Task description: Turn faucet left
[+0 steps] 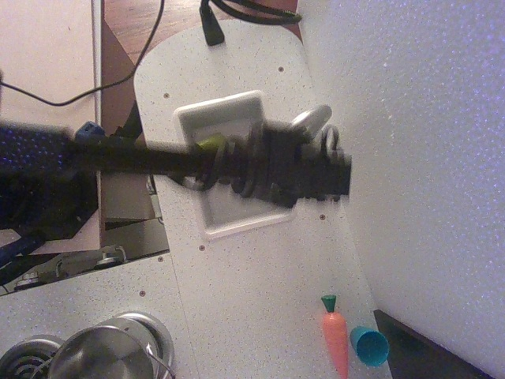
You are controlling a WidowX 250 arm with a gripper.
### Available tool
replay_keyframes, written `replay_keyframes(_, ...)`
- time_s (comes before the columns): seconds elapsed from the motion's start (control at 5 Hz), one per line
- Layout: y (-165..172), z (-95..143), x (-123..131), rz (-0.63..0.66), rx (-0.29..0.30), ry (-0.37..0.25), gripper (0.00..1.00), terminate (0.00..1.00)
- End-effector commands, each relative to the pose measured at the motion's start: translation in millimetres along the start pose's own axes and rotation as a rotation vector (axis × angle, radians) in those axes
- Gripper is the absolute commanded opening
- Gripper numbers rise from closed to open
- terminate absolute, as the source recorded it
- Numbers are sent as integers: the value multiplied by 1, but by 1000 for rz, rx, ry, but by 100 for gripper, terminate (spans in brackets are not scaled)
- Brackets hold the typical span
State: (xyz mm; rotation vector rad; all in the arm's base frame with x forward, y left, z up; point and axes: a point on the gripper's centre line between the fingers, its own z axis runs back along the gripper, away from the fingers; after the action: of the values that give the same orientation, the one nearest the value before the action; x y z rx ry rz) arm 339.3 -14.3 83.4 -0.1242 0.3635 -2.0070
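Across the middle of the white speckled counter [260,292], the black arm stretches in from the left edge, lying nearly level and smeared by motion blur, with cables coiled around its wrist. Its gripper [331,170] ends close to the white wall along the right edge, directly over the base of the faucet [309,120]; the blur hides the fingers, so whether they are apart or closed cannot be told. Only the top of the faucet's silver arch shows above the arm, beside the right rim of the white sink [217,106]. A small green object [209,143] sits in the sink, touching the arm's upper edge. Near the bottom right corner lie a carrot [336,335] and a teal cup [368,346], close together.
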Motion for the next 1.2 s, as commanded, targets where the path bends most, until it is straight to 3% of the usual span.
replay_keyframes(0.0,-18,16,-9,-9,44,14,100,0)
replay_keyframes(0.2,-41,27,-21,-34,112,-30,100,0)
replay_keyframes(0.4,-70,39,-55,-87,323,-195,100,0)
replay_keyframes(0.6,-78,39,-95,-102,355,-367,100,0)
replay_keyframes(0.8,-67,33,-94,-121,288,-333,100,0)
replay_keyframes(1.0,-56,24,-76,-160,236,-307,100,0)
